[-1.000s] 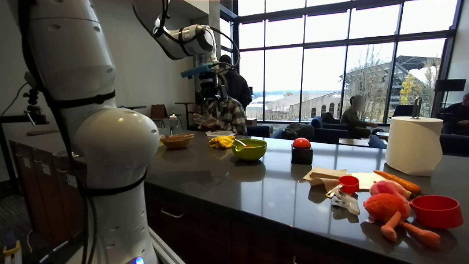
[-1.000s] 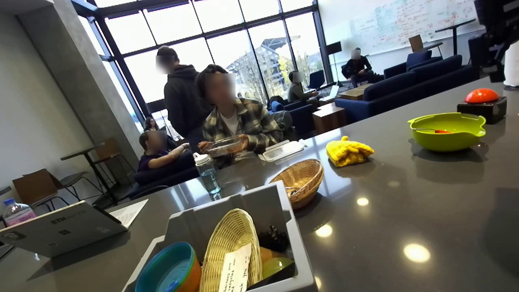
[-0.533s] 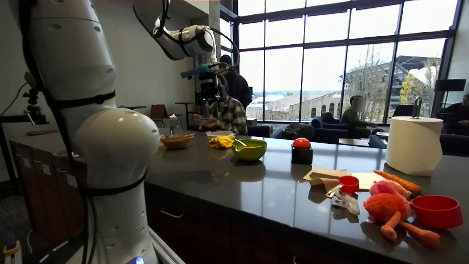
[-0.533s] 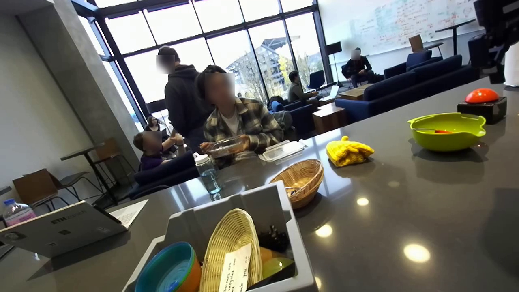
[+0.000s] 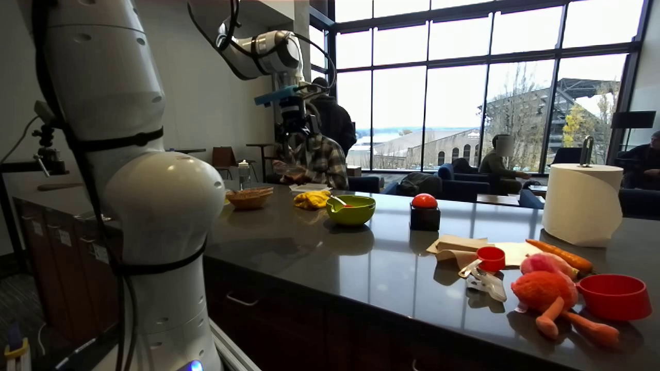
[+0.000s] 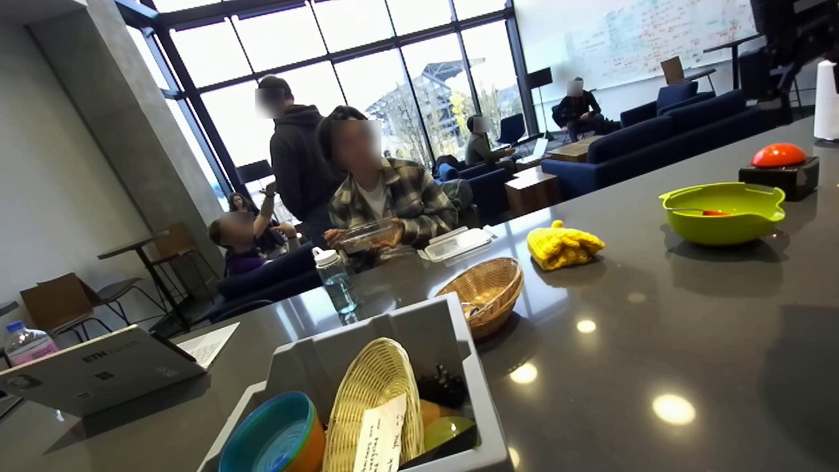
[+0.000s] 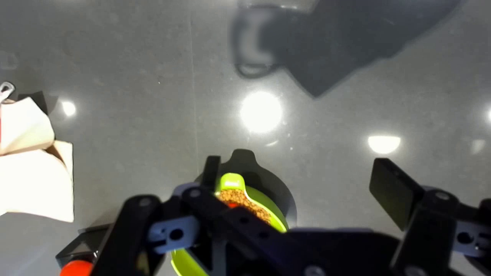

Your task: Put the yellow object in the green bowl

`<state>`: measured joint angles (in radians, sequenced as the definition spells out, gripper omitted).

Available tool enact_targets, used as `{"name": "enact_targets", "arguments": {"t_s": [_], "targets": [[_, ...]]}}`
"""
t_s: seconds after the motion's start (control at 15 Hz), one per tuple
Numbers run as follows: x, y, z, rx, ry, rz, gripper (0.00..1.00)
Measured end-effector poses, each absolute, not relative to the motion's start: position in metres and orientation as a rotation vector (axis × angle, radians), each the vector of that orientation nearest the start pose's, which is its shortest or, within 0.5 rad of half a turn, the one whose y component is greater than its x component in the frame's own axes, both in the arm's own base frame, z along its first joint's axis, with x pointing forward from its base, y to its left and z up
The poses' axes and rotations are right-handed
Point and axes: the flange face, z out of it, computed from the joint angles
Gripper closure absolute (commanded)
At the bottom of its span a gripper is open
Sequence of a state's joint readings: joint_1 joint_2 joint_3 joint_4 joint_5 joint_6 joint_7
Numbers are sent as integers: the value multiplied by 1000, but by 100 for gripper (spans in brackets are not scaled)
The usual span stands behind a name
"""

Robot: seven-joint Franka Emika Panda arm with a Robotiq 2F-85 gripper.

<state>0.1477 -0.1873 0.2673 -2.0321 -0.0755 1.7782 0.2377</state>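
Pincer (image 7: pixel 297 176) agape, seemingly clear of bowl (image 6: pixel 723 227)

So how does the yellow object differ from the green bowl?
The yellow object looks knitted and bunched up; the green bowl is smooth and rounded. The green bowl is open-topped, holding brownish bits; the yellow object lies as a lump. Both rest on the counter.

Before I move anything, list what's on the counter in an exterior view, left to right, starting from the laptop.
From the left: laptop, water bottle, brown wicker basket, yellow object, green bowl, red button, paper towel roll.
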Motion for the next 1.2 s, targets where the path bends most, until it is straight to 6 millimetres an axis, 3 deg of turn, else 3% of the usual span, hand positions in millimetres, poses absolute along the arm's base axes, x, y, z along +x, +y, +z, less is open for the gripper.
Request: {"name": "enact_targets", "arguments": {"t_s": [0.27,0.4,0.53,0.8,1.0,1.2], "targets": [[469,245,542,-3217,-469,-34,0],[479,276,538,-3204,-589,-44,0],[492,306,520,-3203,-699,-27,0],[521,351,463,-3197,-864,72,0],[543,367,426,-3188,-911,153,0],[569,370,412,-3192,-874,192,0]]}}
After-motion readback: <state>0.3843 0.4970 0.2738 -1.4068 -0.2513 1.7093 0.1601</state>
